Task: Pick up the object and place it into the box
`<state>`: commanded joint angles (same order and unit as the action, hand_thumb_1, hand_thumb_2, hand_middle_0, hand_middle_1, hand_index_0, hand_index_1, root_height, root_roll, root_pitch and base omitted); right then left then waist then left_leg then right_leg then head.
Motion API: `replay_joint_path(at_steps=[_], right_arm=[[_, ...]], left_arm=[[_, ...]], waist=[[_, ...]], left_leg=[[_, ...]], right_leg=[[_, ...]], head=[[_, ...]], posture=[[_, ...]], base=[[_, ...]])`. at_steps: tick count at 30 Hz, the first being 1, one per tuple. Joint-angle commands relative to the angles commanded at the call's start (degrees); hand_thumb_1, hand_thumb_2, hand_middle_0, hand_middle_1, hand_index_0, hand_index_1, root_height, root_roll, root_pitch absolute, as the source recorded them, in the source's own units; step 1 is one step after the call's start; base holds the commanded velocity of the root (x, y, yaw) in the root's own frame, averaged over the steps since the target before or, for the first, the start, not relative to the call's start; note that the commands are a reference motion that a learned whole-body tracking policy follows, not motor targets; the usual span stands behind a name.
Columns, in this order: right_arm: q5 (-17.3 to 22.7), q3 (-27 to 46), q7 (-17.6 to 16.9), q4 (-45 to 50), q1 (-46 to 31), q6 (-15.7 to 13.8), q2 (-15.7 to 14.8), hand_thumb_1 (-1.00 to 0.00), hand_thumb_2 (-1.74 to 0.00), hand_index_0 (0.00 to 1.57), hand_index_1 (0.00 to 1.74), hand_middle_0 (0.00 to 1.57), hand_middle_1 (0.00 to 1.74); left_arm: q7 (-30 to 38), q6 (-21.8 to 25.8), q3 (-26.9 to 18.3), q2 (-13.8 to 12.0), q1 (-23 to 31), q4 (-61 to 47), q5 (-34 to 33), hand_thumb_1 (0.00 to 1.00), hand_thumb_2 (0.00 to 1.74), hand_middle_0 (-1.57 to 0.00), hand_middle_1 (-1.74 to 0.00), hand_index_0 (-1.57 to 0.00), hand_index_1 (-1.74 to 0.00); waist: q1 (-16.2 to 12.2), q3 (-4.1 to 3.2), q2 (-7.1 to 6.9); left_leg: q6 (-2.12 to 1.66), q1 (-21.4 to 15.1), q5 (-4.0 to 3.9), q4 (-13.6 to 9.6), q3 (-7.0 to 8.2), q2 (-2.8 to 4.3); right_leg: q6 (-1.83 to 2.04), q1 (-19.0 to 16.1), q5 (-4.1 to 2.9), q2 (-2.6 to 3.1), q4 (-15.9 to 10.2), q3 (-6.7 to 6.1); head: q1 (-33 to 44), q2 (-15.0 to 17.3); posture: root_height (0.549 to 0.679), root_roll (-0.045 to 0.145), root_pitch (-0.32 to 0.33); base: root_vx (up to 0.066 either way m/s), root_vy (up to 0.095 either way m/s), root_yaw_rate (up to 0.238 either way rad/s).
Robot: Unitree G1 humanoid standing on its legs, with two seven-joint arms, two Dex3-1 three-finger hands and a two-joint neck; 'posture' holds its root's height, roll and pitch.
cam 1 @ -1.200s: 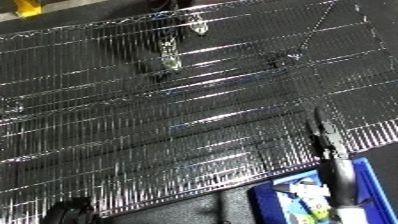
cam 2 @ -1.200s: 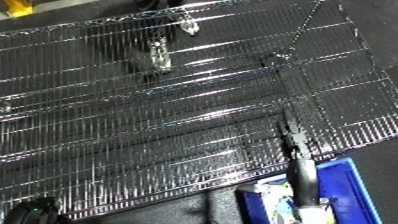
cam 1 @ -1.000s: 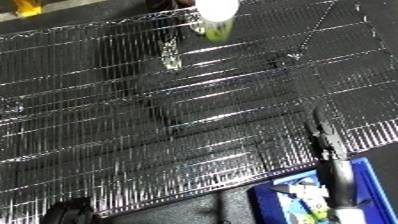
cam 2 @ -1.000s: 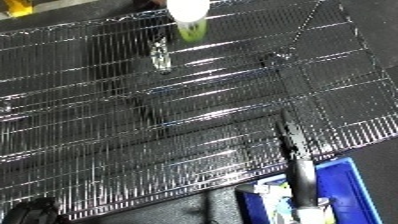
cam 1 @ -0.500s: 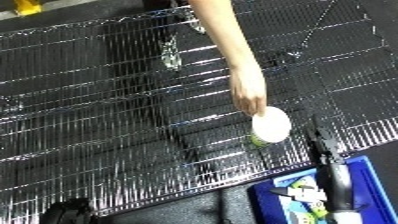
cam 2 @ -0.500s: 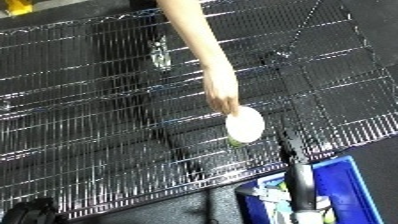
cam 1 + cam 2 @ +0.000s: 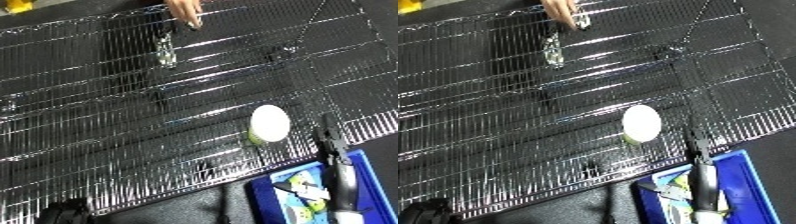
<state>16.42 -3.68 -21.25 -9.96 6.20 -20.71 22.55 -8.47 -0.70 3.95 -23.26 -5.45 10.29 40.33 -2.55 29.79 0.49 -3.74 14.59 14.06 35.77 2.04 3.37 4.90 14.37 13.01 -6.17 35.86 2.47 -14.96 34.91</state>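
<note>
A small round object (image 7: 268,122) with a white top and a green base stands on the wire mesh table (image 7: 107,115), near its front right edge. Nothing touches it. My right hand (image 7: 331,142) reaches in from the lower right, just right of the object and apart from it, with its black fingers straight and nothing in them. Below that hand lies the blue bin (image 7: 373,170) with several small items inside. A dark shape at the lower left corner is my left hand (image 7: 64,214). A person's hand (image 7: 185,11) hovers at the table's far edge.
Light shoes show through the mesh at the back, below the person's hand. A thin rod (image 7: 306,27) slants across the far right of the mesh. Black floor shows along the front edge.
The person's hand brought the white-topped object down from the far edge, set it on the mesh near my right hand, let go and drew back. My hands stayed put.
</note>
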Motion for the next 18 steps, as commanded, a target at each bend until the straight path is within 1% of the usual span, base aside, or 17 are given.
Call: replay_joint_path(at_steps=[3, 9, 18], right_arm=[[0.4, -0.1, 0.2, -0.2, -0.1, 0.1, 0.2, 0.0, 0.0, 0.0, 0.0, 0.0, 0.0], [0.6, -0.8, 1.0, -1.2, 0.2, 0.0, 0.8, 0.0, 0.0, 0.0, 0.0, 0.0, 0.0], [2.4, -1.4, 2.0, -2.5, 3.1, 0.7, 2.3, 0.0, 0.0, 0.0, 0.0, 0.0, 0.0]], left_arm=[[-0.1, 0.0, 0.2, 0.0, 0.0, -0.1, 0.0, 1.0, 1.74, -1.57, -1.74, -1.57, -1.74], [-0.1, 0.5, 0.9, -0.1, -0.3, 0.2, 0.2, 1.0, 1.74, -1.57, -1.74, -1.57, -1.74], [0.5, 0.7, 2.3, -0.5, -1.2, -0.8, -0.9, 1.0, 1.74, -1.57, -1.74, -1.57, -1.74]], waist=[[-0.3, 0.0, 0.1], [-0.6, 0.0, 0.6], [-0.5, 0.0, 1.58]], left_leg=[[-0.01, 0.4, 0.15, 0.4, 0.14, 0.08], [-0.1, 1.6, -0.04, 1.3, 0.23, 0.09], [-0.09, 4.4, -0.05, 3.4, 0.16, -0.23]], right_leg=[[-0.1, 0.3, 0.08, -0.03, 0.1, -0.19], [-0.41, 1.2, 0.3, -0.14, 0.6, -0.49], [-0.72, 4.3, 0.82, -0.35, 2.8, -0.75]], head=[[-0.9, 0.0], [-2.2, -0.2], [-5.4, -0.5]], posture=[[0.658, 0.052, -0.081], [0.657, 0.059, -0.074], [0.654, 0.069, -0.053]], base=[[-0.003, -0.015, -0.084], [0.0, -0.012, -0.05], [-0.015, -0.023, -0.007]])
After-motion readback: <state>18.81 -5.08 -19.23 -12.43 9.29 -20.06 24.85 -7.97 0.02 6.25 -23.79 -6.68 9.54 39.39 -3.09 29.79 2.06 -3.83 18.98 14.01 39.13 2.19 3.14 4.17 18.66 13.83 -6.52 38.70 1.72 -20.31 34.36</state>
